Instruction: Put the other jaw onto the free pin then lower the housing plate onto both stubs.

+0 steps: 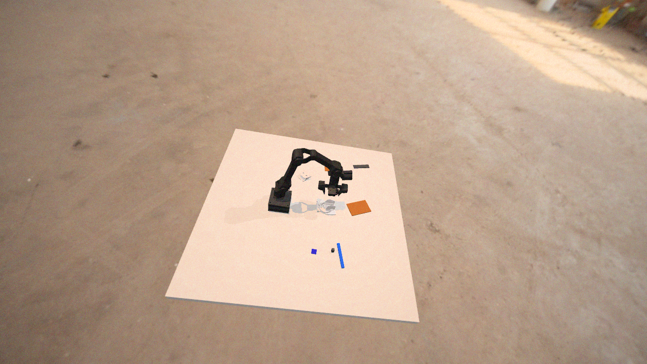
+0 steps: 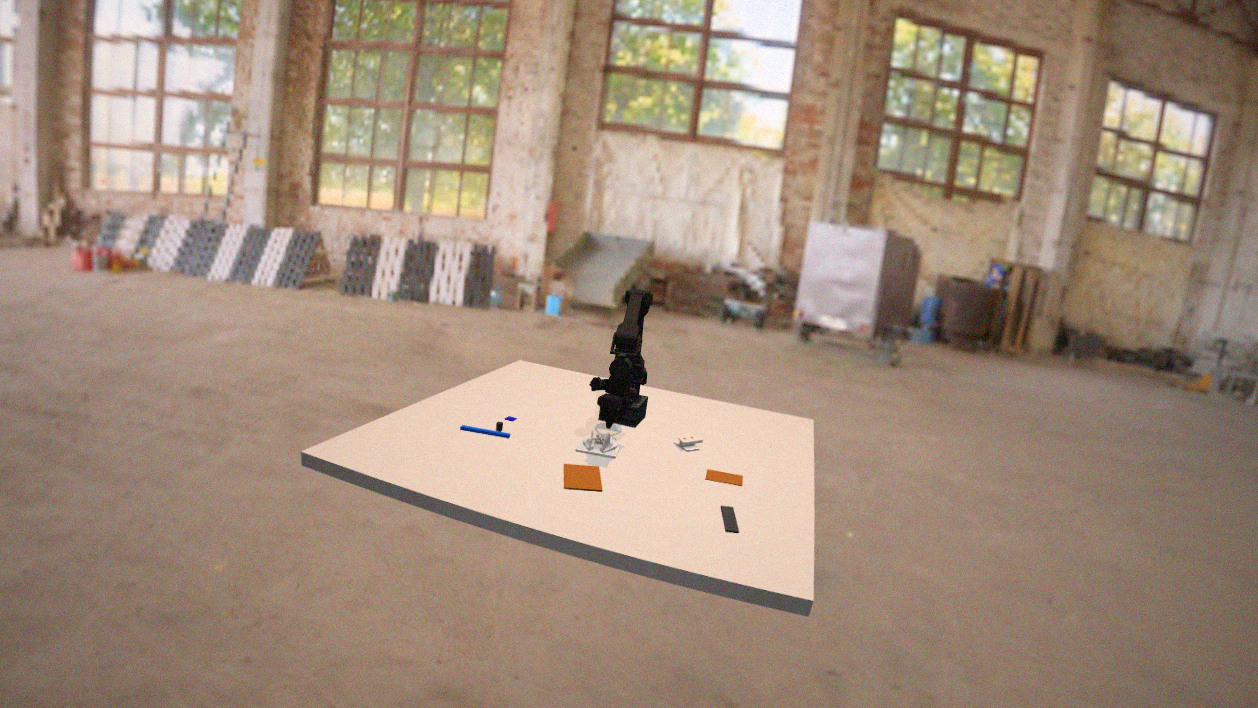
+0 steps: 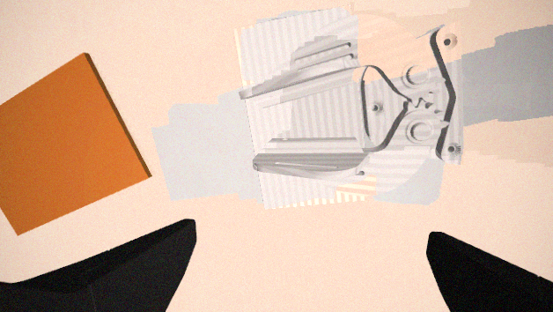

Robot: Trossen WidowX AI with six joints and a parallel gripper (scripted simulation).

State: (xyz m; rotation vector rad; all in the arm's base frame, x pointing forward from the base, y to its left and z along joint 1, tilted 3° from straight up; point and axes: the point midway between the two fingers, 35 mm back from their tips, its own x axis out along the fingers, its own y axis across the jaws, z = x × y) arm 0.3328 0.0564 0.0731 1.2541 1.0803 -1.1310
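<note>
The pale base plate (image 3: 277, 191) (image 2: 588, 451) lies on the table under my gripper. The wrist view shows two pale jaws on it, one jaw (image 3: 387, 41) at the top and the other jaw (image 3: 396, 169) at the bottom. Round pin tops show in both, an upper pin (image 3: 415, 75) and a lower pin (image 3: 421, 131). Their teeth (image 3: 423, 103) face each other closely; full meshing and seating depth are unclear. The small white housing part (image 1: 304, 177) (image 2: 688, 443) lies apart on the table. My gripper (image 1: 331, 194) (image 3: 308, 236) is wide open and empty above the base plate.
An orange panel (image 1: 359, 207) (image 2: 582, 477) (image 3: 70, 141) lies beside the base plate. A smaller orange panel (image 2: 724, 477) and a dark strip (image 1: 361, 166) (image 2: 729, 518) lie farther off. A blue bar (image 1: 340, 255), a black block (image 1: 333, 250) and a blue square (image 1: 313, 251) lie on the opposite side.
</note>
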